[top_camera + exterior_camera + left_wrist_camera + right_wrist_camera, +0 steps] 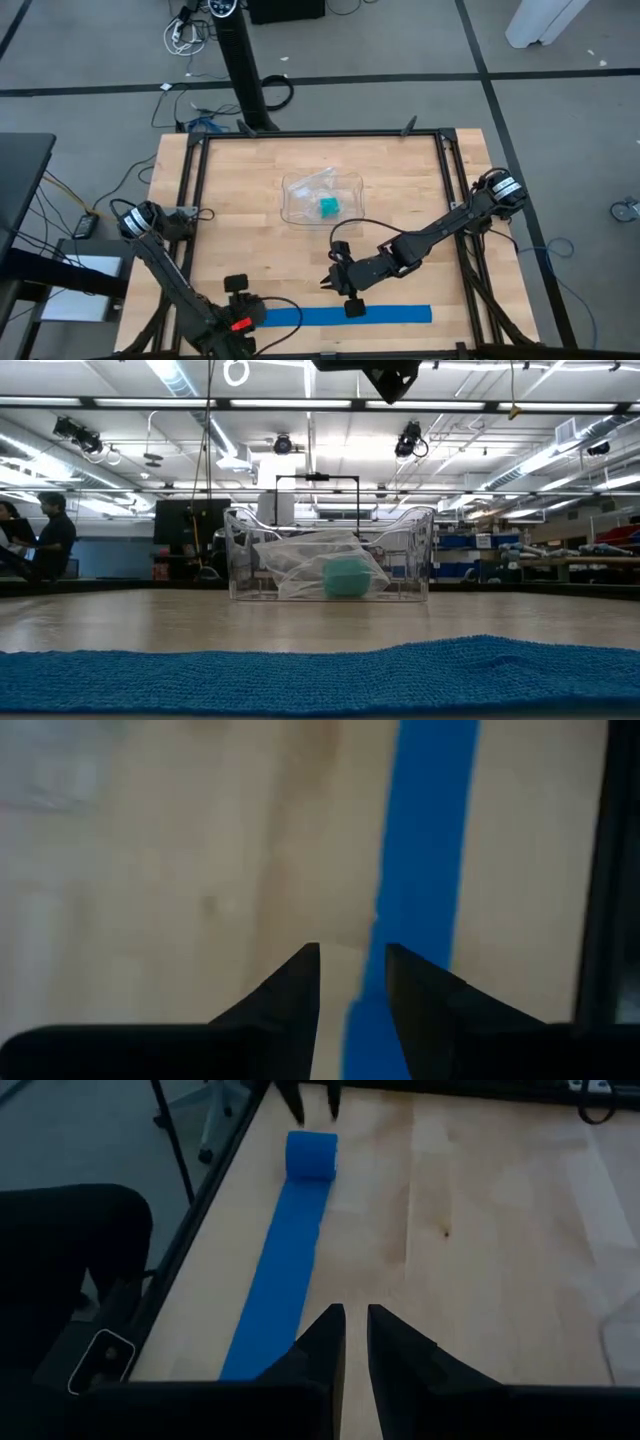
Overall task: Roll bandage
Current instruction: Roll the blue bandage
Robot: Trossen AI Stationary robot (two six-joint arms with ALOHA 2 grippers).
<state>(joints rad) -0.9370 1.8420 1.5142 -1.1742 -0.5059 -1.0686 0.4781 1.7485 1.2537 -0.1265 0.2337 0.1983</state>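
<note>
Blue bandage [345, 315] flat along table's near edge [330, 345], rolled at one end.

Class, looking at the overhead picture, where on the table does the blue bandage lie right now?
In the high view the bandage lies as a flat strip along the table's near edge, from the left gripper to well past the right gripper.

Two dark jointed arms — left arm [190, 300] red-marked, black wedge fingers [320, 1345]
</note>
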